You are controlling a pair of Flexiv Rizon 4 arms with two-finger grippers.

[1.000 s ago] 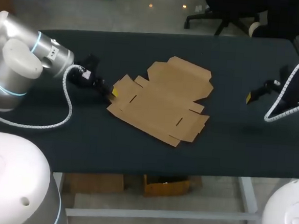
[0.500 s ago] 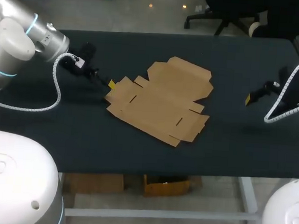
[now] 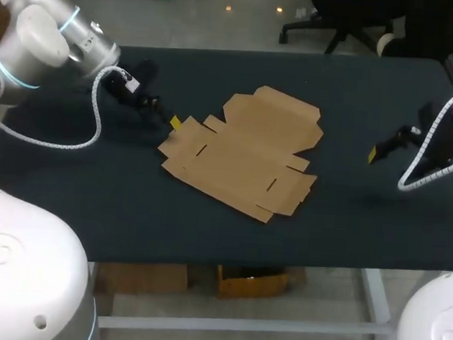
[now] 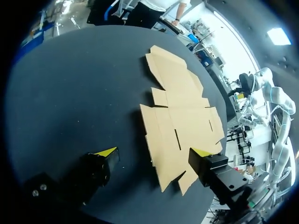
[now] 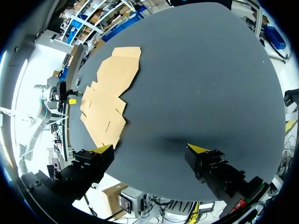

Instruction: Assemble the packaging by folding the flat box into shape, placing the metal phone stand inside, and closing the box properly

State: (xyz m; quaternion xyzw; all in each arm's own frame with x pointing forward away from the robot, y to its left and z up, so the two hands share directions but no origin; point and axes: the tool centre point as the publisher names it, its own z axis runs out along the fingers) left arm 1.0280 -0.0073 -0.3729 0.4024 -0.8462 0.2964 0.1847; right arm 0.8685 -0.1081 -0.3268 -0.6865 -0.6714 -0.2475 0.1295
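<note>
The flat brown cardboard box point(image 3: 243, 148) lies unfolded on the middle of the dark table point(image 3: 347, 225). My left gripper point(image 3: 168, 119) hovers just off the box's left corner flap, open, with nothing in it. In the left wrist view the box point(image 4: 180, 112) spreads out ahead of and partly under the left gripper point(image 4: 154, 154), its near corner flaps lying between the wide-spread fingers. My right gripper point(image 3: 377, 152) stands open over bare table, well to the right of the box. Its own view shows the right gripper point(image 5: 150, 149) holding nothing, with the box point(image 5: 110, 88) far ahead. No metal phone stand is in view.
The left arm's white coiled cable point(image 3: 89, 133) hangs over the table's left part. Bare dark tabletop surrounds the box on all sides, widest between the box and my right gripper. The table's front edge point(image 3: 267, 262) runs below the box.
My left gripper has opened, let go of the box's left flap, and drawn back up and away from it. The box's left corner shifted slightly. The right arm has barely moved.
</note>
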